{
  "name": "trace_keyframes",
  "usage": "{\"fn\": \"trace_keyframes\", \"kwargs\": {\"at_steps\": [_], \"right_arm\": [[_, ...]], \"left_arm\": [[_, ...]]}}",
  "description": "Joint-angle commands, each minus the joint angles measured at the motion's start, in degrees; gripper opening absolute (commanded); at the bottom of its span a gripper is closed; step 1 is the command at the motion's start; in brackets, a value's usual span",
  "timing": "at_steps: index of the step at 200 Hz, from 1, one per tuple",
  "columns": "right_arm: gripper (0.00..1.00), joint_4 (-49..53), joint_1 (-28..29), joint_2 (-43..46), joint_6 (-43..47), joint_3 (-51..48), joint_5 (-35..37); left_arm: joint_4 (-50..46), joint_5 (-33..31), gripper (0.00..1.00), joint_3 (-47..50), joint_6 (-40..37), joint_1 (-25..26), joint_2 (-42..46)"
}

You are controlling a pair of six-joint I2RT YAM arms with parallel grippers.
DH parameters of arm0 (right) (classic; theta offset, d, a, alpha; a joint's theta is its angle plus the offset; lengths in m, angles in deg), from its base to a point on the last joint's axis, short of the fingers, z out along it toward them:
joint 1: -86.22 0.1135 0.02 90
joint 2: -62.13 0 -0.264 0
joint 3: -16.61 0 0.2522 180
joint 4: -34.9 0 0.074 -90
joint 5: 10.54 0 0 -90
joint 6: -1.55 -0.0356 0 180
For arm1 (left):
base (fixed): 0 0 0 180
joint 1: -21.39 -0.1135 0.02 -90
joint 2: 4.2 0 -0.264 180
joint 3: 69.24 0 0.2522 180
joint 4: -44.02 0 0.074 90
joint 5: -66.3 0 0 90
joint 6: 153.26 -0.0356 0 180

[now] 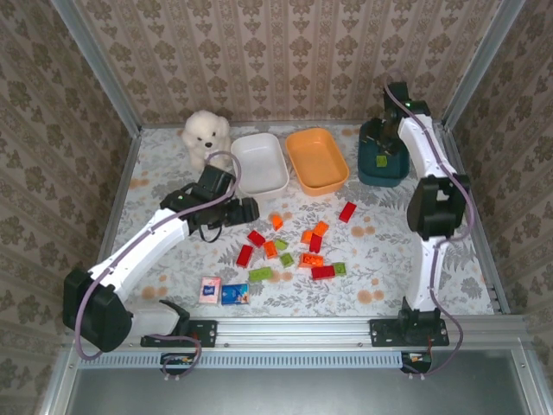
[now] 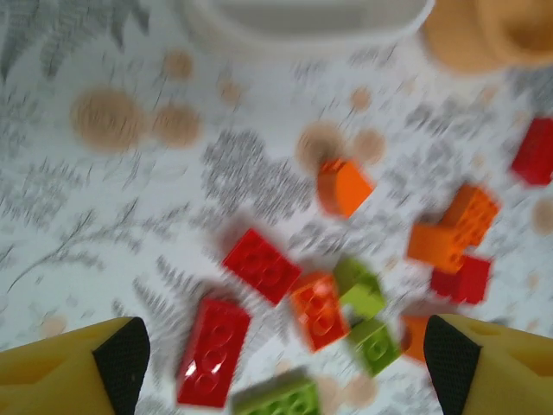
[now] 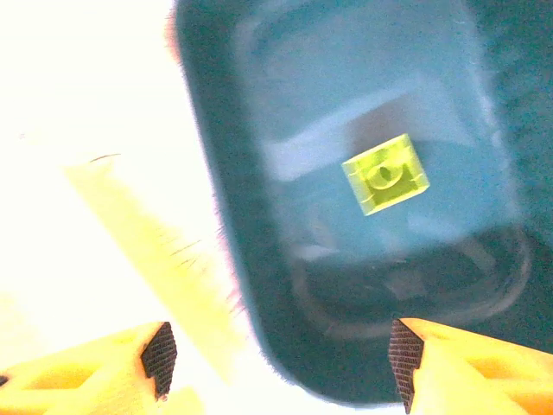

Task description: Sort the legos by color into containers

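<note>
Sorting under way, with one green drop-off judged complete. Above the dark teal tray [image 1: 383, 175] at the far right of the bench [image 1: 389, 259]: the right gripper [image 3: 281, 354], spread wide and holding nothing. Inside that tray, in the right wrist view: a single lime green lego [image 3: 386, 173], clear of both fingertips.

Over the loose pile at mid-bench: the left gripper [image 2: 285, 354], likewise spread wide and empty. Below it, a red lego [image 2: 261, 264] and a second red lego [image 2: 213, 350], with an orange lego [image 2: 318, 311] and a lime lego [image 2: 359, 290] packed close beside them. Most of the legos [image 1: 294, 246] scattered across the bench, just in front of the white tray [image 1: 259, 164] and the orange tray [image 1: 317, 162].

Likely next: a descent of the left gripper onto one brick, probably one of the red pair, with a narrower opening to keep the neighbouring orange piece out of the grasp, then a carry to whichever tray takes that colour. For the right gripper, a return to the pile for another lime piece. Heavy blur in the left wrist view, so contact between bricks is hard to call.
</note>
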Motion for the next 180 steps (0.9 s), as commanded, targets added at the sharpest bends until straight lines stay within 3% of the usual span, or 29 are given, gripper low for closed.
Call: {"fn": "trace_keyframes", "kwargs": {"at_steps": [1, 26, 49, 72, 110, 158, 180], "right_arm": [[0.71, -15.8, 6.2, 17.2, -0.3, -16.6, -9.6], [0.75, -36.8, 10.8, 35.0, -4.3, -42.1, -20.5], [0.75, -39.3, 14.8, 45.4, -6.4, -54.4, -29.0], [0.76, -38.5, 18.2, 53.2, -6.4, -62.8, -31.9], [0.76, -35.1, 19.3, 58.1, -6.2, -67.2, -32.4], [0.76, -35.8, 19.4, 54.5, -5.8, -64.6, -32.2], [0.76, -35.4, 19.4, 53.1, -5.3, -63.8, -32.8]], "left_arm": [[-8.3, 0.1, 0.82, 4.1, -3.8, 1.3, 0.8], [-9.5, 0.6, 0.77, 6.6, -5.6, 3.7, 0.6], [-9.6, 1.2, 0.73, 7.6, -7.3, 5.7, -0.7], [-8.9, 0.8, 0.71, 7.7, -8.8, 7.2, -3.9], [-7.0, 0.0, 0.70, 5.4, -10.9, 8.3, -11.6], [-5.2, -4.4, 0.69, 3.3, -11.9, 9.4, -17.8], [-4.0, -4.6, 0.62, 3.0, -12.0, 9.6, -20.3]]}}
